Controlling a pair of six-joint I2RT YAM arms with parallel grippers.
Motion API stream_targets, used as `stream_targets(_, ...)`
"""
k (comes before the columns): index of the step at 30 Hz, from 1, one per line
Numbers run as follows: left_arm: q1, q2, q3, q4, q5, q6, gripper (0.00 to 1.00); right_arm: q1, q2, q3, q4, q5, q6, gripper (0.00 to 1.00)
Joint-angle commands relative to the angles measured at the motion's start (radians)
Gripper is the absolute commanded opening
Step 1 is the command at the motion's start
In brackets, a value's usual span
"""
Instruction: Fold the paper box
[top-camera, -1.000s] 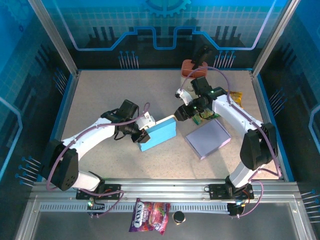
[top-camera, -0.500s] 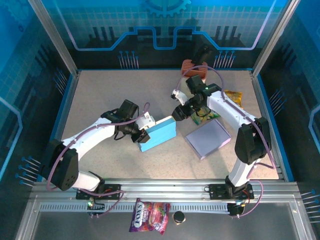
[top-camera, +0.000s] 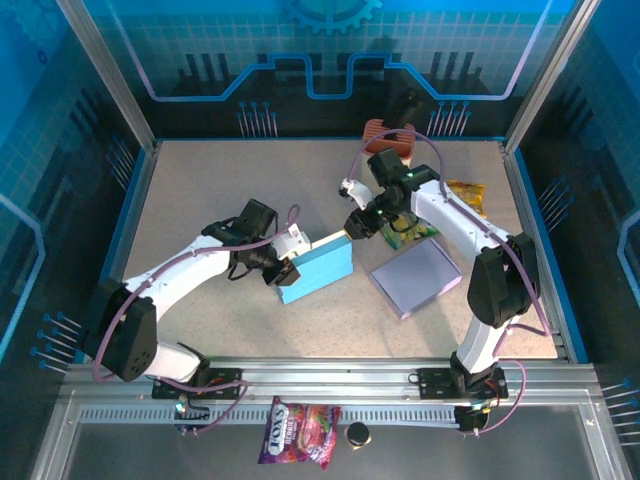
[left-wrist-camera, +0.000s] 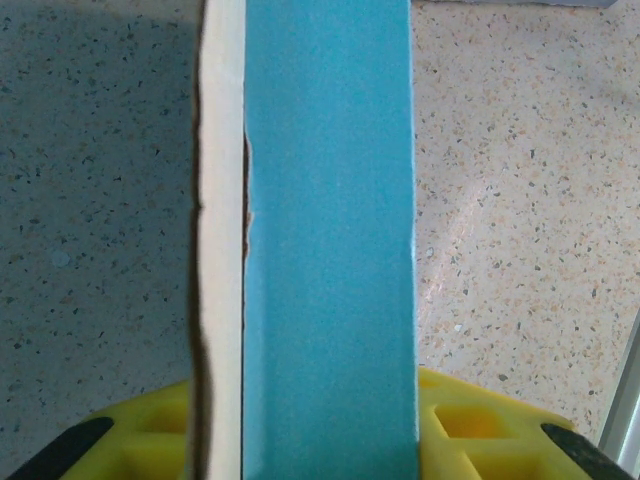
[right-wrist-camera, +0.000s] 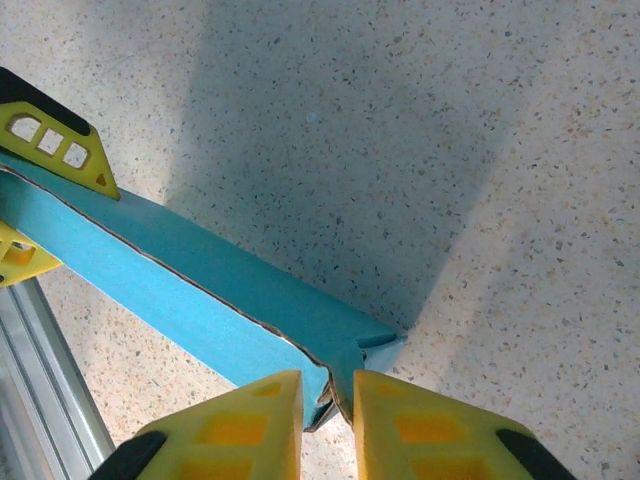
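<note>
At mid-tabletop (top-camera: 200, 190) the box (top-camera: 320, 268) is clamped at one end by the left end effector (top-camera: 284, 268) and pinched at its opposite corner flap (right-wrist-camera: 368, 345) by the right end effector (top-camera: 357, 228), so the flap is best creased slowly while the body is kept steady.

I'm reading the paper box (top-camera: 318, 266) as matt blue card, pale raw paper showing along its edge | table (top-camera: 220, 190) under the paper box is looking matt, speckled, stone-like | right gripper (right-wrist-camera: 328, 388) fingers (right-wrist-camera: 430, 430) at the paper box's corner are looking smooth yellow plastic | rail (top-camera: 330, 370) below the paper box is gleaming, bare metal
</note>
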Motion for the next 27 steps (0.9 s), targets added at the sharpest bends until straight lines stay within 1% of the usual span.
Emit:
stream_targets(1, 0.004, 0.002, 0.036, -0.029, 0.034, 0.013, 0.34, 0.02, 0.002, 0.028, -0.033, 0.036, -0.014, 0.19)
stream_targets(6, 0.005, 0.003, 0.037, -0.029, 0.031, 0.009, 0.32, 0.041, 0.001, 0.03, -0.032, 0.103, -0.008, 0.17)
stream_targets(12, 0.005, -0.001, 0.037, -0.027, 0.025, 0.006, 0.32, 0.053, -0.017, 0.03, -0.014, 0.147, 0.001, 0.07)
stream_targets(15, 0.001, 0.001, 0.04, -0.023, 0.011, 0.002, 0.31, 0.063, -0.026, 0.033, -0.014, 0.176, 0.01, 0.01)
stream_targets(18, -0.005, -0.001, 0.041, -0.009, -0.037, -0.02, 0.28, 0.07, -0.03, 0.041, -0.03, 0.201, 0.04, 0.0)
stream_targets(23, -0.018, -0.014, 0.03, 0.018, -0.125, -0.039, 0.28, 0.089, -0.043, 0.04, -0.058, 0.224, 0.114, 0.0)
stream_targets(27, -0.024, -0.014, 0.027, 0.024, -0.144, -0.043, 0.28, 0.102, -0.058, 0.029, -0.066, 0.214, 0.188, 0.0)
